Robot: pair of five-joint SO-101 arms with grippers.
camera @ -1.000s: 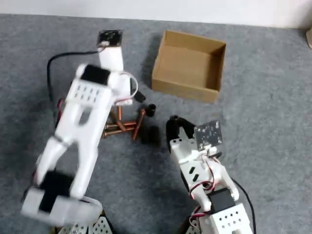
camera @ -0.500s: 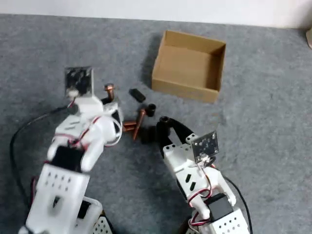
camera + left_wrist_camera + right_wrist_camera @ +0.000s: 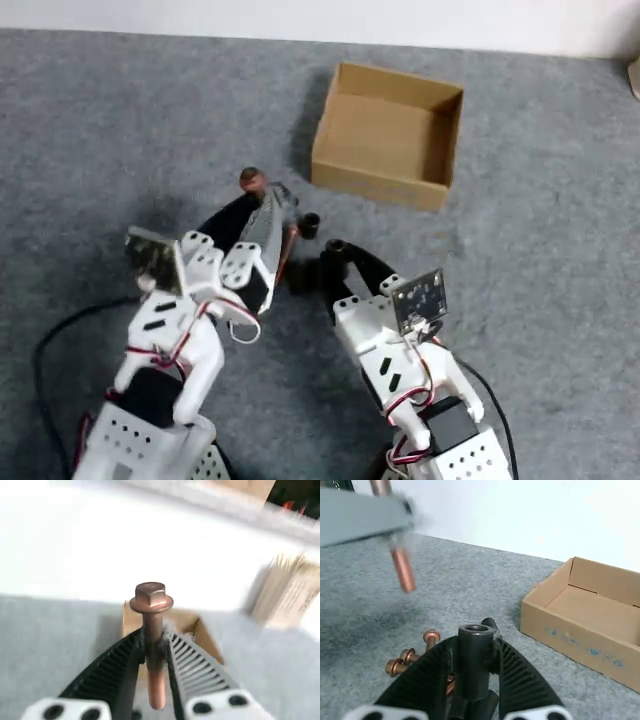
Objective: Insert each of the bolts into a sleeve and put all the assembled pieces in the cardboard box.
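My left gripper (image 3: 262, 197) (image 3: 154, 636) is shut on a copper bolt (image 3: 252, 181) (image 3: 152, 611), held off the carpet with its hex head up and away from the jaws. Just to its right, my right gripper (image 3: 336, 252) (image 3: 476, 645) is shut on a black sleeve (image 3: 476, 661) that stands upright, open end up. In the right wrist view the held bolt (image 3: 403, 570) hangs above and to one side of the sleeve. Loose copper bolts (image 3: 412, 656) (image 3: 288, 243) lie on the carpet between the arms. The cardboard box (image 3: 375, 181) (image 3: 580, 630) stands open beyond them.
Another black sleeve (image 3: 309, 226) lies on the grey carpet just in front of the box, near the left gripper's tip. The carpet to the right of the box and on the far left is free. A white wall runs along the far edge.
The left arm has drawn back from the far left, lifted a bolt and swung it right toward the right gripper. The right gripper shifted slightly left early on, then held still.
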